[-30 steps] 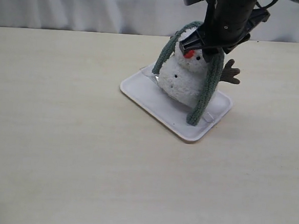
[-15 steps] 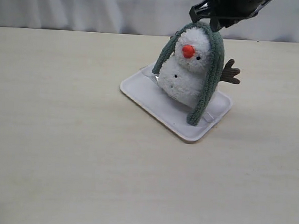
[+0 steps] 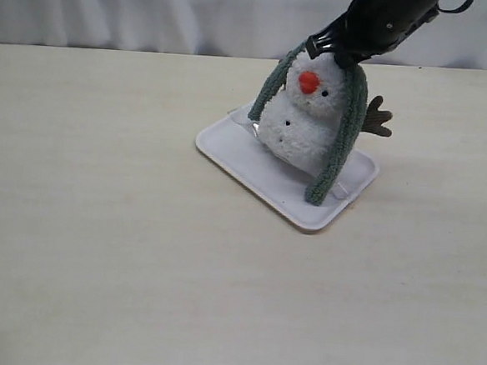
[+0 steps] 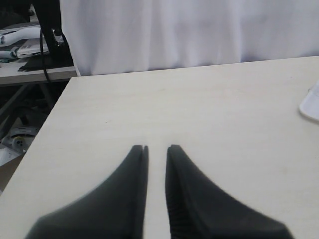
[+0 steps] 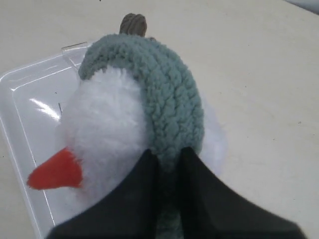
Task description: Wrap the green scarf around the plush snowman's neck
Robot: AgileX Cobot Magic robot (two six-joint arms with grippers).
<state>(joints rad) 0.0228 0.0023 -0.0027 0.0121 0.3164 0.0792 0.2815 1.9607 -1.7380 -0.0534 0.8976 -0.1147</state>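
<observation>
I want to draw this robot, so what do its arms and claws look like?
Both claws are black. The left claw has two smooth, curved fingers that taper to narrow tips, with ridges on one inner face. The right claw has the same dark tapered fingers. The right arm is chunky and black, with a thin black cable looping beside it. No markings show.

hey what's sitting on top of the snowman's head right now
The green scarf is draped over the snowman, both ends hanging down. The right gripper pinches it on top. The neck shows in front.
</observation>
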